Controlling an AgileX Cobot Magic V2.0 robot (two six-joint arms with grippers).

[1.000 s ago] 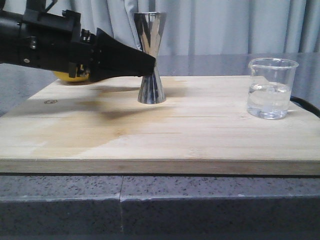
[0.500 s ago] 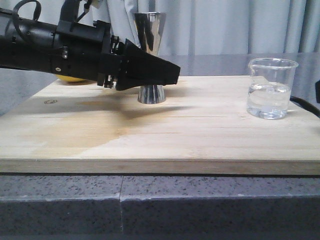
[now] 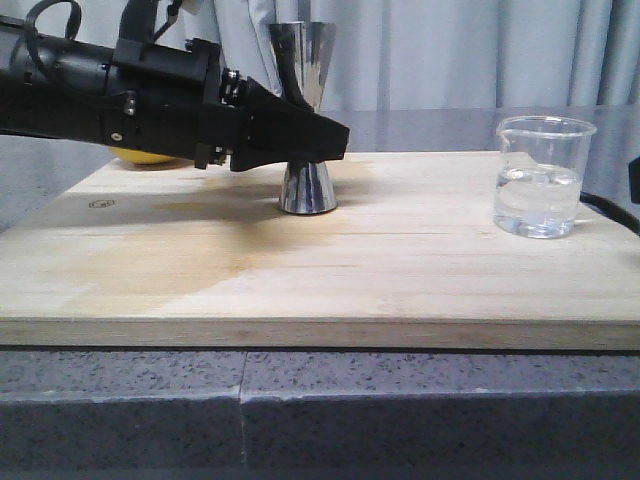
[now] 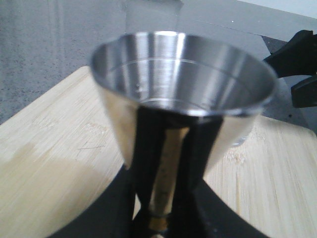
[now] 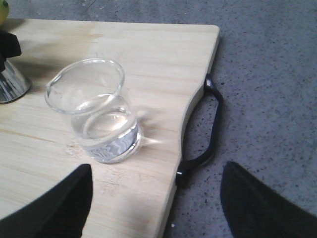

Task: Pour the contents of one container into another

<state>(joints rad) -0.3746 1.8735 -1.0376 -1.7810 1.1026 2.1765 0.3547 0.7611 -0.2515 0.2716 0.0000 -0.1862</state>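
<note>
Steel jigger (image 3: 303, 120) stands gripped at its waist by the left pincer (image 4: 161, 208), the half-full beaker (image 3: 541, 177) at three o'clock unpoured, right pincer (image 5: 153, 198) open.

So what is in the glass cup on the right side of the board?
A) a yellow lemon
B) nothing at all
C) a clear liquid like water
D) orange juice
C: the glass beaker holds a clear, colourless liquid filling roughly its lower half, seen in both the front view and the right wrist view.
</note>
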